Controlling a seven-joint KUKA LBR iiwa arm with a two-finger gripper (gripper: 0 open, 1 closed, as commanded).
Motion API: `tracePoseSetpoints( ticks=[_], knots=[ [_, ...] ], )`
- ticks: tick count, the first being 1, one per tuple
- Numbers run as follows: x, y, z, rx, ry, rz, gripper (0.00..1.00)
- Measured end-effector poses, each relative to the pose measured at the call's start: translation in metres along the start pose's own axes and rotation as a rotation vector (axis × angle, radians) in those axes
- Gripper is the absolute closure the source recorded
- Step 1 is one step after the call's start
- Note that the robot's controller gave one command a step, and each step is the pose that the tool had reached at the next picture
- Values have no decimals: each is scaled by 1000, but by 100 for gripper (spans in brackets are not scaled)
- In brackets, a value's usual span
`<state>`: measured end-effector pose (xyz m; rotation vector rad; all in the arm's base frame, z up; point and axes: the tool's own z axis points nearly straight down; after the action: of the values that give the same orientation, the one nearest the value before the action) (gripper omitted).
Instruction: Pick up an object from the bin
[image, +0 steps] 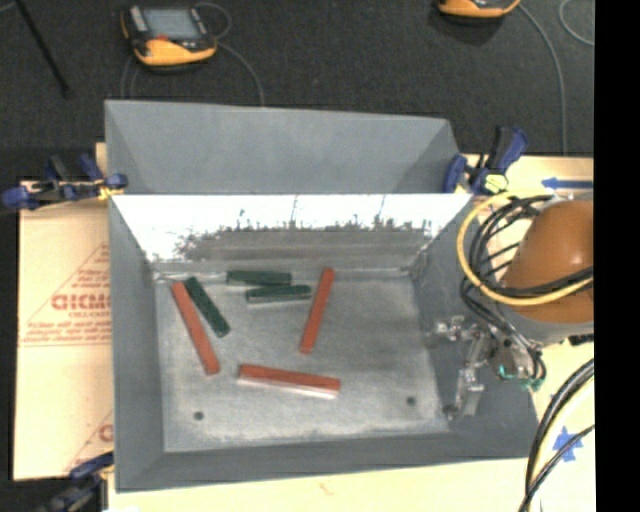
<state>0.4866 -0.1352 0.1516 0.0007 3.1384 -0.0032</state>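
Gripper (468, 375) hangs at the grey bin's (300, 440) right wall; whether it is open or holding anything cannot be told. Three red sticks (317, 310) and three green sticks (259, 278) lie well apart from it, left and centre.

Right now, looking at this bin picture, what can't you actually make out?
- Gripper, camera view: too small against the wall to tell whether it touches the bin.
- Left red stick and slanted green stick: blurred; touching or overlapping, unclear.
- Two back green sticks: too small to tell if touching.
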Motion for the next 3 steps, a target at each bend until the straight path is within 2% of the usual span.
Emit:
tracePoseSetpoints(
  ticks=[1, 2, 3],
  knots=[
    [4, 40, 10, -1, 0, 78, 0],
    [-13, 70, 35, -1, -1, 37, 0],
    [-54, 96, 56, -2, -1, -4, 0]
  ],
)
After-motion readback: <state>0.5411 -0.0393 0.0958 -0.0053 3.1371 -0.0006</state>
